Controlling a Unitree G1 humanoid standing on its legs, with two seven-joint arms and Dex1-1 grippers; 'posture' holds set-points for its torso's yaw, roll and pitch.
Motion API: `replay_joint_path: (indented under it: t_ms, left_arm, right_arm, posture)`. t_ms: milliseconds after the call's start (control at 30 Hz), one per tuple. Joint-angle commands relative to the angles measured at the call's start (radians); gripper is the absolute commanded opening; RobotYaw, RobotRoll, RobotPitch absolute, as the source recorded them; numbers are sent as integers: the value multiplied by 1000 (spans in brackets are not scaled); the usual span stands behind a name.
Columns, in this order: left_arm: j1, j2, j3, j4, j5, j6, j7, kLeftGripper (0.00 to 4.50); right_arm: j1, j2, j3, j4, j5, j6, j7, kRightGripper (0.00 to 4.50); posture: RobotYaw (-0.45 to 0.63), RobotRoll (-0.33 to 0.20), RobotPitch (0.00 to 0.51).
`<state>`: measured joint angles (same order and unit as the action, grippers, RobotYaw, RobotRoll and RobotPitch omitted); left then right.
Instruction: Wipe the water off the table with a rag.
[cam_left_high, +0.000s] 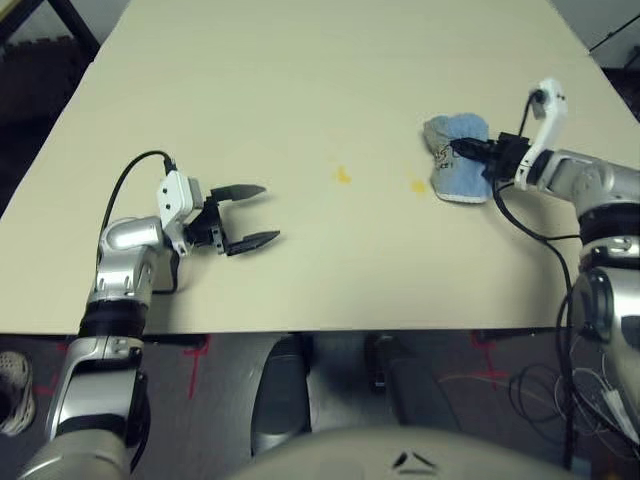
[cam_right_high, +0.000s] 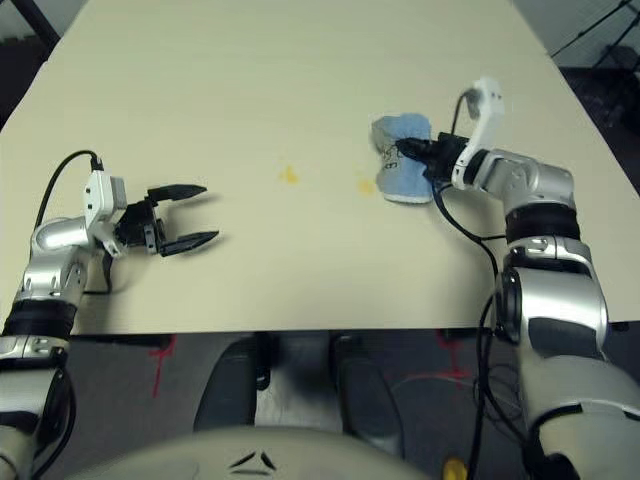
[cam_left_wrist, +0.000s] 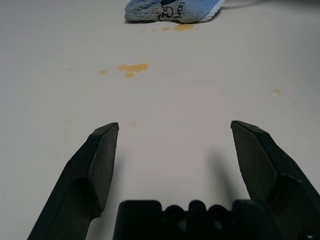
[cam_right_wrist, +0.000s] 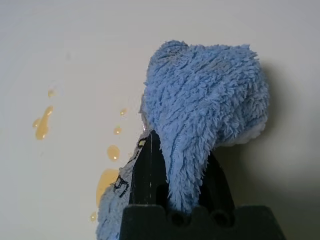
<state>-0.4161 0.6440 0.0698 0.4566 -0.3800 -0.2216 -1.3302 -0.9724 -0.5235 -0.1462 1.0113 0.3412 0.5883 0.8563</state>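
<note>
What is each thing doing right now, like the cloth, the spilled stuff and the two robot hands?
rag: bunched up, pinched in the right end effector, lying on the table beside one splotch.
water: yellow-orange splotches and droplets, not yet wiped up.
table: wet in a few small spots.
right end effector: shut on the rag.
left end effector: open, holding nothing, pointing across the table toward the splotches.

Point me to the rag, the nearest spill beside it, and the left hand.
rag (cam_left_high: 458, 160), left eye view, on the blue terry body.
spill (cam_left_high: 418, 186), left eye view, on the yellow splotch next to the rag.
left hand (cam_left_high: 262, 213), left eye view, midway between its open fingertips.
</note>
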Motion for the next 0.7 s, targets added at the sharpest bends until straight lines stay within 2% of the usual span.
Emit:
replay_joint_path:
  t_ms: [33, 467, 700]
  left_arm:
    - [21, 12, 10, -8, 10, -1, 6, 4500]
    - [40, 18, 20, -35, 1, 15, 29, 4500]
    - [41, 20, 21, -31, 3, 12, 33, 4500]
  right_arm:
    - [-6, 54, 46, 79, -55, -3, 38, 144]
    - [-41, 228, 85, 121, -134, 5, 141, 143]
    - [-37, 267, 82, 116, -140, 13, 155, 143]
  posture:
    - [195, 0, 220]
    - [221, 0, 227]
    - [223, 0, 224]
